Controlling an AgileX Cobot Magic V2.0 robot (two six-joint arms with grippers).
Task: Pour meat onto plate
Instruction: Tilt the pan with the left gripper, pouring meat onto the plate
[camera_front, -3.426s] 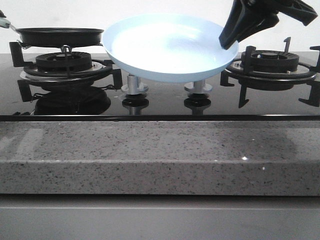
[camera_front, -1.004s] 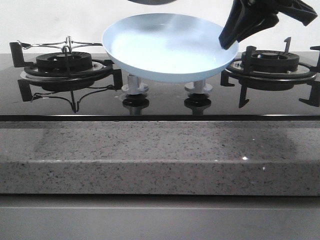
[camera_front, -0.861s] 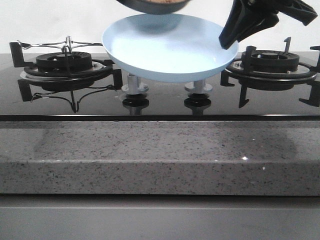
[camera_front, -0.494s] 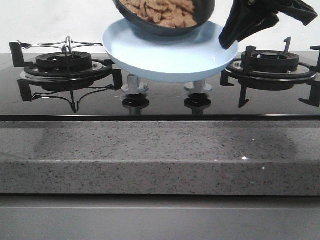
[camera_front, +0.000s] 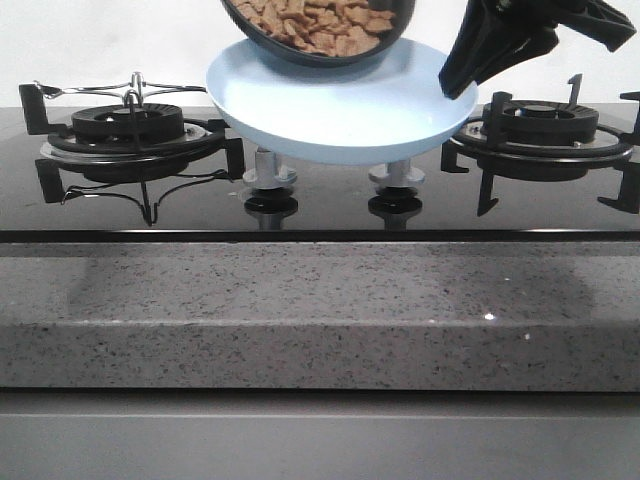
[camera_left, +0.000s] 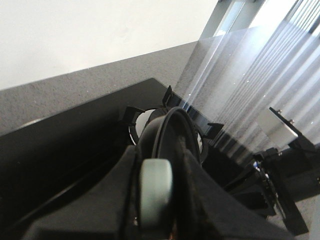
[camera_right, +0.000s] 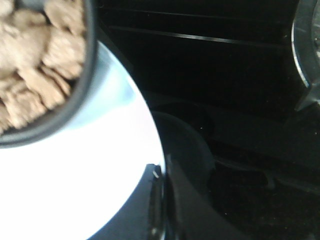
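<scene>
— Where's the meat (camera_front: 322, 22)?
— I see too many pieces to count, in one pan (camera_front: 300, 50) tipped over one plate (camera_front: 340, 110).
— Grippers?
— Right gripper (camera_front: 462, 80) clamps the plate's rim at three o'clock; left gripper (camera_left: 156, 200) grips the pan's handle.

meat (camera_front: 322, 22) in pan (camera_front: 318, 48), above plate (camera_front: 340, 110), between burners.

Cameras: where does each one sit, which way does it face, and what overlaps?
Front: low before the counter, facing the hob; right tool on the plate, pan tilted above.
Left wrist: on the left arm, looking along the pan handle; its fingers flank it.
Right wrist: above the plate rim.
Front and right wrist share plate, pan, meat.
</scene>
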